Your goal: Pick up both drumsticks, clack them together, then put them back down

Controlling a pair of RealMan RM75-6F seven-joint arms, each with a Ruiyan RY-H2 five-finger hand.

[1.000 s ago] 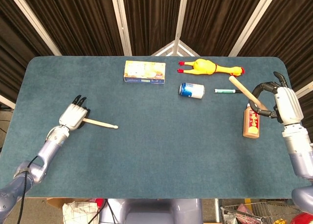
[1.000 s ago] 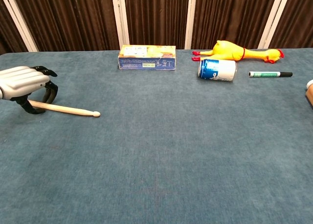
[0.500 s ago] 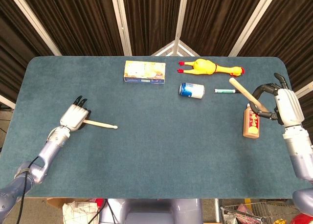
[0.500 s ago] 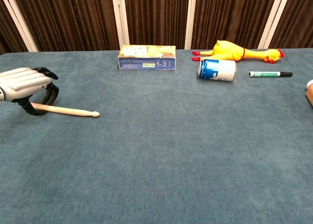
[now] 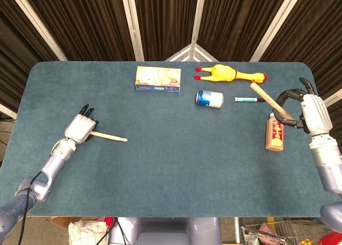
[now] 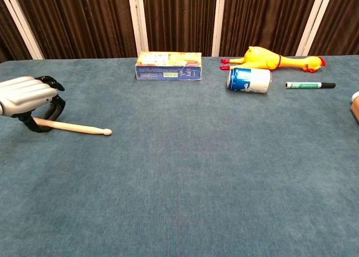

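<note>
Both drumsticks in hand, far apart across the table [image 5: 176, 165].

Left robot hand [image 5: 79, 128] curls round the butt of the left drumstick [image 6: 73, 127]; its long axis runs rightward, tip low at the cloth. Right robot hand [image 5: 308, 112] grips the right drumstick [image 5: 270, 101], angled up-left above a brown bottle [image 5: 274, 134]. To clack, I judge the tips must meet mid-table; both arms look equally distant.

Box [image 5: 157, 78], rubber chicken [image 5: 230, 74], can [image 5: 209, 98] on its side, marker [image 5: 248, 99], brown bottle [image 5: 275, 134] lay on table [image 5: 181, 165].
</note>
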